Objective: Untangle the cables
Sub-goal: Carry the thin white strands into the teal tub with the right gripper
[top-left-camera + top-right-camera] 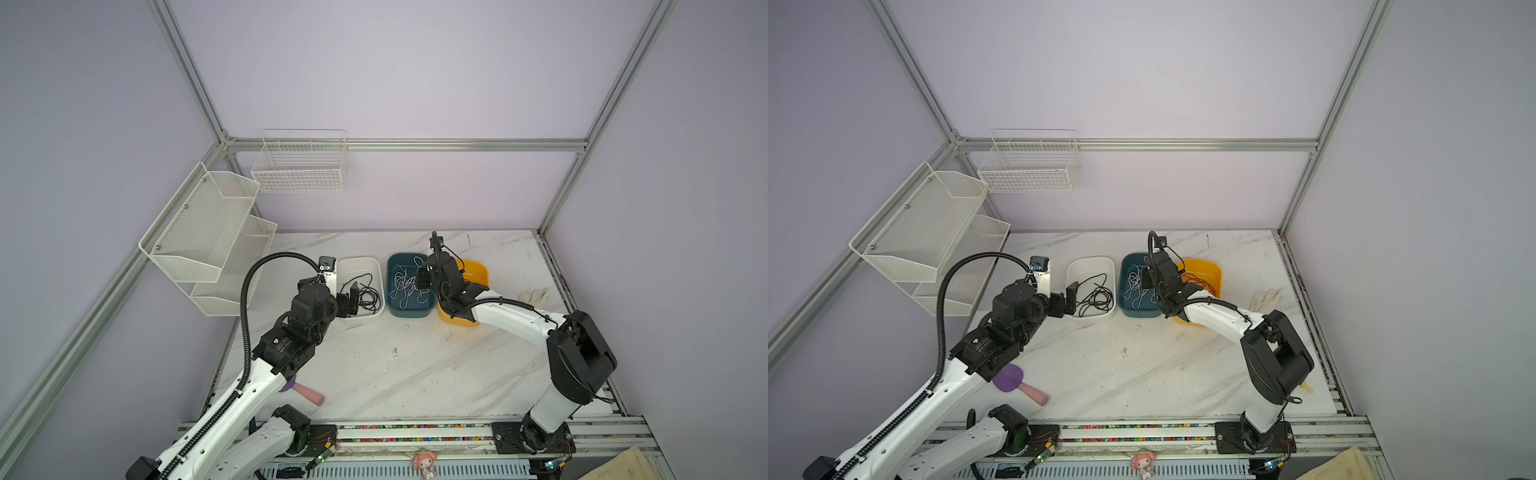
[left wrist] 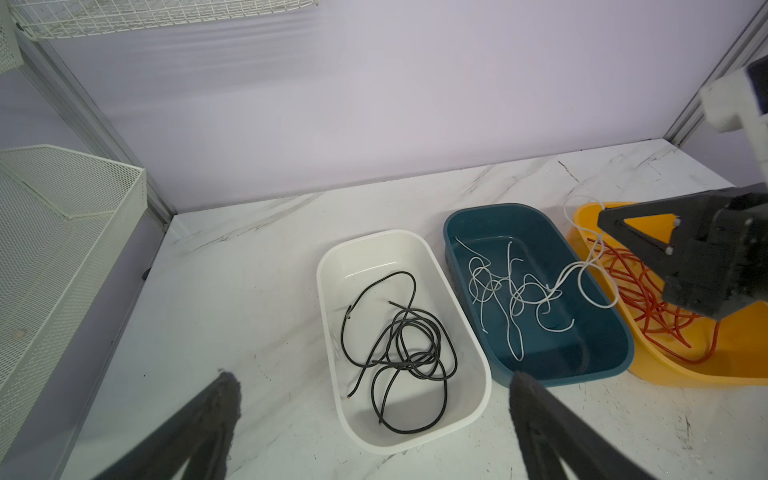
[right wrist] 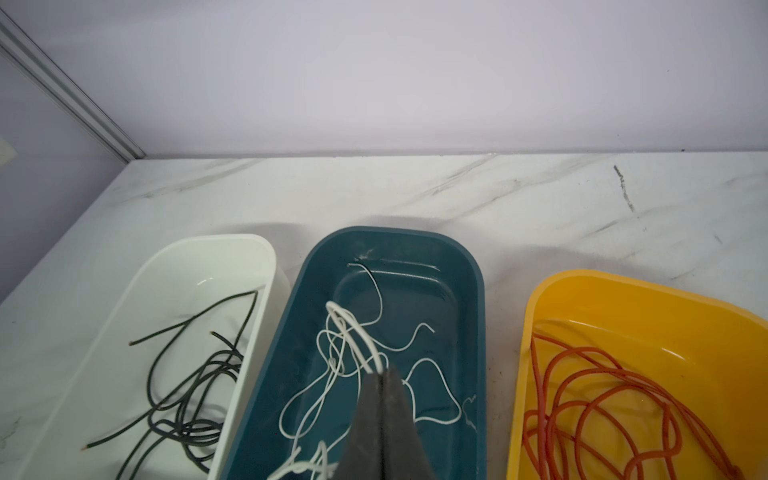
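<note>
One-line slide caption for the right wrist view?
Right gripper shut on white cables over the teal tray, flanked by black cables in the white tray and red-orange cables in the yellow tray.

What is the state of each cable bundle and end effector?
white cables: tangled in the teal bin, some strands lifted.
black cables: loosely coiled in the white bin.
red-orange cables: looped in the yellow bin.
right end effector: shut on white cables.
left end effector: open, holding nothing.

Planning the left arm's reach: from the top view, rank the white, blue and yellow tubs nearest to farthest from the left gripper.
1. White tub, beside the left gripper.
2. Blue tub, middle of the row.
3. Yellow tub, right end.
</note>
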Robot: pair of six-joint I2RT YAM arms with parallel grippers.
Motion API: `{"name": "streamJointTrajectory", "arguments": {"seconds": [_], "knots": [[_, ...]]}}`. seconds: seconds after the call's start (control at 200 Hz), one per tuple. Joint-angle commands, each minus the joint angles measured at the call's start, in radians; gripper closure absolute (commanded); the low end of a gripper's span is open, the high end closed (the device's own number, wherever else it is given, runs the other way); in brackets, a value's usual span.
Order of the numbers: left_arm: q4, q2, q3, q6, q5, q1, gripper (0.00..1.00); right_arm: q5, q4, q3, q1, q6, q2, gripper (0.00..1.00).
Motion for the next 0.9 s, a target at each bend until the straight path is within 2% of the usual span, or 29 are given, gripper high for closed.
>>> {"name": "streamJointTrajectory", "arguments": {"seconds": [0.0, 0.45, 0.695, 0.895], "knots": [[0.041, -0.002, -0.037, 0.016, 0.002, 0.001, 0.0, -0.014, 0.043, 0.018, -0.01, 0.023, 0.049, 1.0], [0.039, 0.002, -0.038, 0.019, -0.003, -0.005, 0.0, -0.057, 0.069, 0.042, -0.027, 0.028, 0.175, 1.0], [0.04, 0.005, -0.039, 0.021, -0.002, -0.006, 0.0, -0.066, 0.066, 0.037, -0.029, 0.031, 0.148, 0.84], [0.038, 0.004, -0.04, 0.022, -0.001, -0.006, 0.0, -0.079, 0.057, 0.04, -0.03, 0.031, 0.12, 0.79]]}}
